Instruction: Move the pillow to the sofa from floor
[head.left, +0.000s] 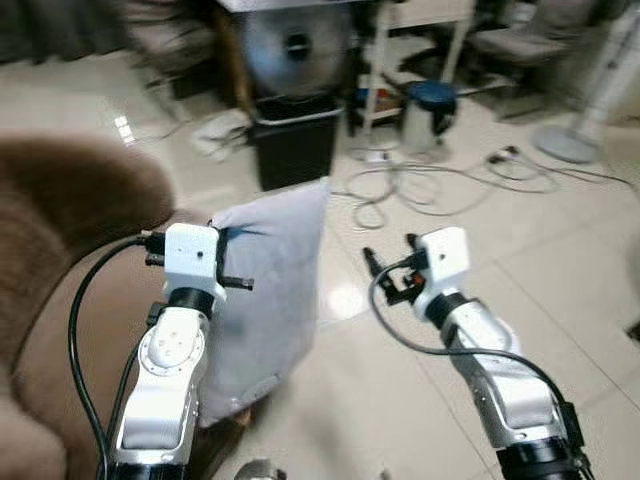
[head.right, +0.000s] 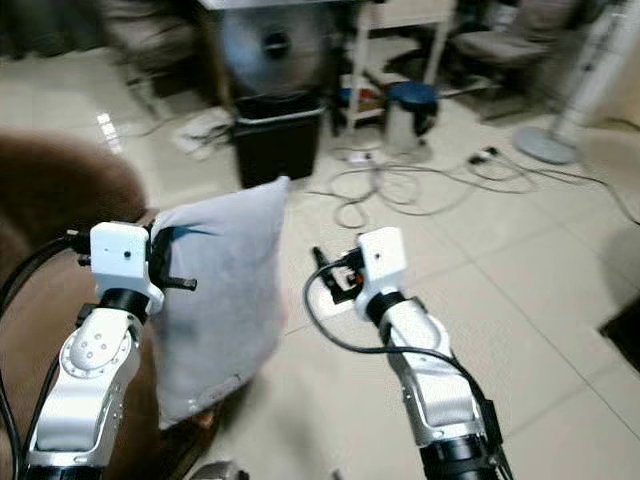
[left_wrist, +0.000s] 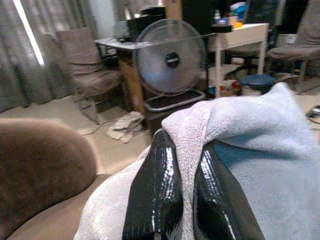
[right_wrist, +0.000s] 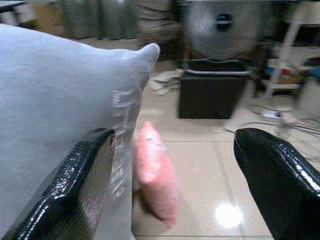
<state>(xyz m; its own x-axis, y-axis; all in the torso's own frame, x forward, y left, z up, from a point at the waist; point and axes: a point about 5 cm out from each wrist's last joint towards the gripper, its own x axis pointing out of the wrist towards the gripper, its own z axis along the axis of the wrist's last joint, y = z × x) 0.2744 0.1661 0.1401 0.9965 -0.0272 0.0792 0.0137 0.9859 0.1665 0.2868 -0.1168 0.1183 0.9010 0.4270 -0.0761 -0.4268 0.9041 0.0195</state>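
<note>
Lived-in home room, prob. a living rm w/ a work corner: brown plush sofa (head.left: 70, 250) at 9 o'clock, pale glossy tile floor (head.left: 560, 260). At 12 o'clock a round fan (left_wrist: 171, 60) atop a black bin (head.left: 294, 140), upholstered chair (left_wrist: 87, 70) by grey curtains (left_wrist: 20, 55); white desk (left_wrist: 240, 35), loose cables (head.left: 440, 180) toward 1 o'clock.

The 2 head views look forward and down over both arms, sharing the pillow (head.left: 268, 290), floor and fan (head.left: 295, 45). Each wrist view sits close behind its own fingers, facing that fan (left_wrist: 171, 60).
</note>
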